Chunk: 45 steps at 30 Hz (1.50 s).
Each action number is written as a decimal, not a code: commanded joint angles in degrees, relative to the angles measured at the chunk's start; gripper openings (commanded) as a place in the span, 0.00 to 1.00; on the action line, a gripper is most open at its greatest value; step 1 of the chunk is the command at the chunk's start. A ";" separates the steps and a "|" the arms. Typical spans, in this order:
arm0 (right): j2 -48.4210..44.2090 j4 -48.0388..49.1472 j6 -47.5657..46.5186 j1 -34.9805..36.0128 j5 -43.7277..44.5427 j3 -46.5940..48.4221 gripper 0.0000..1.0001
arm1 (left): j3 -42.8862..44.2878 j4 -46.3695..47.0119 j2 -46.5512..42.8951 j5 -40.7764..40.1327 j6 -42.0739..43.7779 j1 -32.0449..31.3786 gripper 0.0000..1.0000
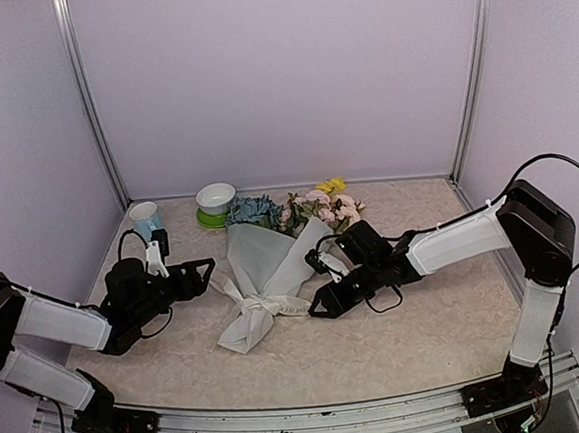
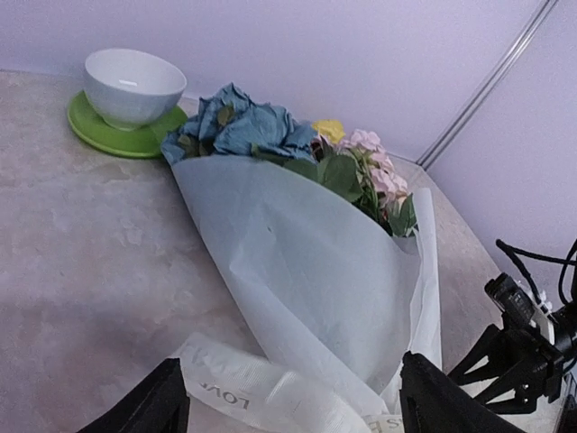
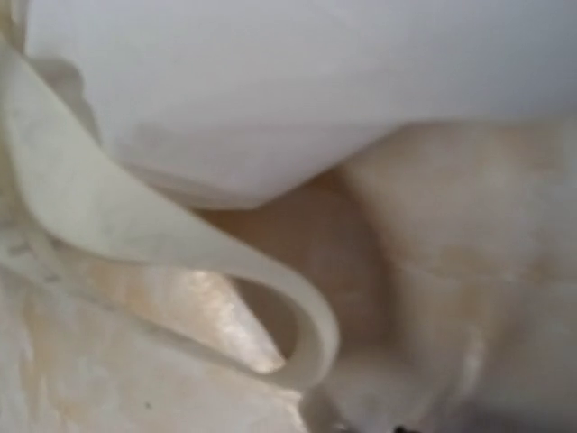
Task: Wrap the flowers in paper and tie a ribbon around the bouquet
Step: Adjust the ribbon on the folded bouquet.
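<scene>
In the overhead view, the bouquet (image 1: pixel 263 259) was seen lying flat on the counter (image 1: pixel 429 336), between the left fingers (image 1: pixel 196 274) and the right fingers (image 1: pixel 326 299). Its long axis was set running from the gathered stem end, nearer the arm bases, to the flowers (image 1: pixel 299 211), which were pointed away toward the back wall and slightly right. The ribbon (image 1: pixel 267 307) was tied at the narrow waist, just beside the right fingers. Whether the right fingers were apart or together could not be told here.

In the left wrist view, the left fingers (image 2: pixel 153 410) were shown spread wide and clamped on nothing, with a lettered length of ribbon (image 2: pixel 234 392) lying between them. The cone of paper (image 2: pixel 306 262) was seen widening away from them, and a bowl (image 2: pixel 131 86) on a green saucer (image 2: pixel 99 135) was seen well beyond them. A snag was judged possible: if these fingers were drawn back low, the ribbon tail could be caught and the knot loosened or the bouquet dragged.

In the right wrist view, no fingers were shown; only a curled ribbon loop (image 3: pixel 180 244) and paper (image 3: pixel 315 90) were seen very close above the counter (image 3: pixel 451 271). A loop so near could be hooked on retreat, it was judged, and the thin paper could be sprung open.
</scene>
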 commanded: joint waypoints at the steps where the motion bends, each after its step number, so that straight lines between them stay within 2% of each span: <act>1: -4.23 -8.56 -1.54 0.26 5.94 3.36 0.52 | 2.05 -14.60 -7.91 -8.22 5.49 -0.79 0.79; 2: -4.79 -9.22 -1.61 0.25 6.21 3.68 0.53 | 2.22 -17.27 -9.93 -8.44 6.29 -1.57 0.76; 4: -5.50 -9.99 -1.72 0.21 6.65 4.39 0.54 | 2.77 -24.97 -13.19 -9.42 6.69 -4.35 0.60; 6: -5.54 -9.81 -1.61 0.17 7.18 5.25 0.55 | 2.99 -32.09 -15.43 -11.11 5.04 -7.86 0.48; 10: -1.77 -11.66 -1.33 -0.80 10.39 9.14 0.53 | 1.05 -36.38 -15.89 -10.01 2.15 -13.02 0.26; 12: -0.07 -11.46 -1.34 -1.36 10.41 11.12 0.53 | 1.72 -36.28 -14.35 -8.29 4.25 -16.70 0.22; 18: 0.62 -11.84 -2.02 -1.71 10.86 12.68 0.53 | 8.79 -34.04 -5.88 -4.38 16.44 -30.27 0.22; 22: -2.81 -10.99 -1.28 -1.76 11.12 8.85 0.53 | 14.32 -34.37 6.18 -1.10 18.90 -31.91 0.18; 24: -5.25 -9.92 -0.68 -1.77 10.62 6.43 0.53 | 17.99 -35.40 9.68 -2.23 21.15 -33.92 0.16; 27: -8.32 -10.53 -0.43 -1.77 9.83 4.67 0.53 | 22.00 -36.76 9.59 -3.85 22.76 -35.85 0.16; 32: -11.66 -12.32 -1.29 -1.76 8.69 4.67 0.53 | 19.90 -38.71 0.59 -2.97 25.37 -36.62 0.38; 35: -11.76 -14.54 -2.56 -1.79 8.31 6.44 0.53 | 13.68 -38.51 -7.00 -0.56 27.52 -33.31 0.50; 37: -11.16 -15.75 -3.36 -1.77 8.53 7.93 0.53 | 11.78 -37.63 -9.21 3.38 27.77 -30.06 0.51; 42: -8.81 -18.60 -3.72 -1.76 8.98 11.53 0.52 | 14.92 -39.40 -2.67 10.07 27.58 -29.92 0.46; 45: -8.42 -18.39 -3.75 -1.76 9.08 11.36 0.52 | 14.57 -39.44 2.12 9.08 26.94 -26.97 0.55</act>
